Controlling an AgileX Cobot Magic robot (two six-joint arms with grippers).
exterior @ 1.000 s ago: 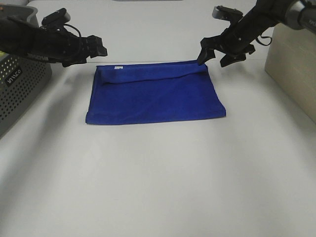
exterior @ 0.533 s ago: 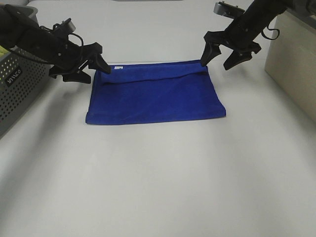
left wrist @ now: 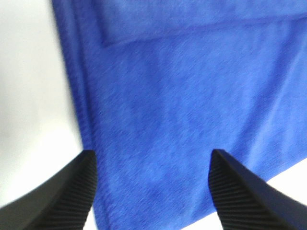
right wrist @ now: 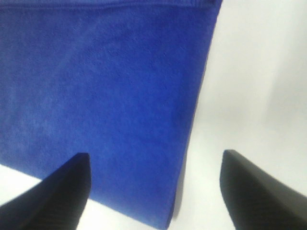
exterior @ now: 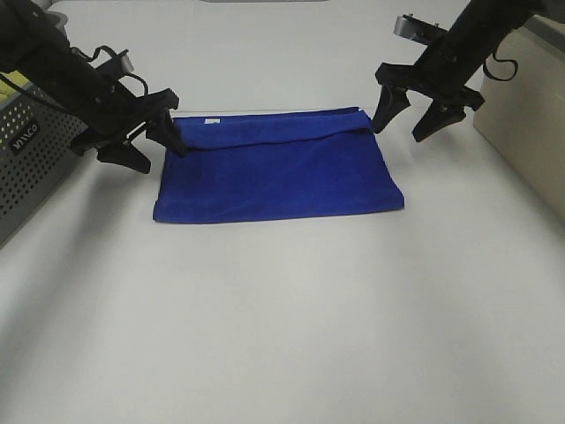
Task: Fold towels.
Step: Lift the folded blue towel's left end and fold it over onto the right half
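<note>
A robotics lab bench is suggested. A plain white matt tabletop (exterior: 282, 336) is spread beneath two black jointed robot arms (exterior: 62, 75), whose left gripper (exterior: 159, 155) and right gripper (exterior: 398, 132) are poised just above it. A grey perforated storage crate (exterior: 35, 177) (a black label with white lettering is carried on its wall) is set outboard of the left gripper, and a pale beige boxy panel (exterior: 530, 115) outboard of the right gripper.
</note>
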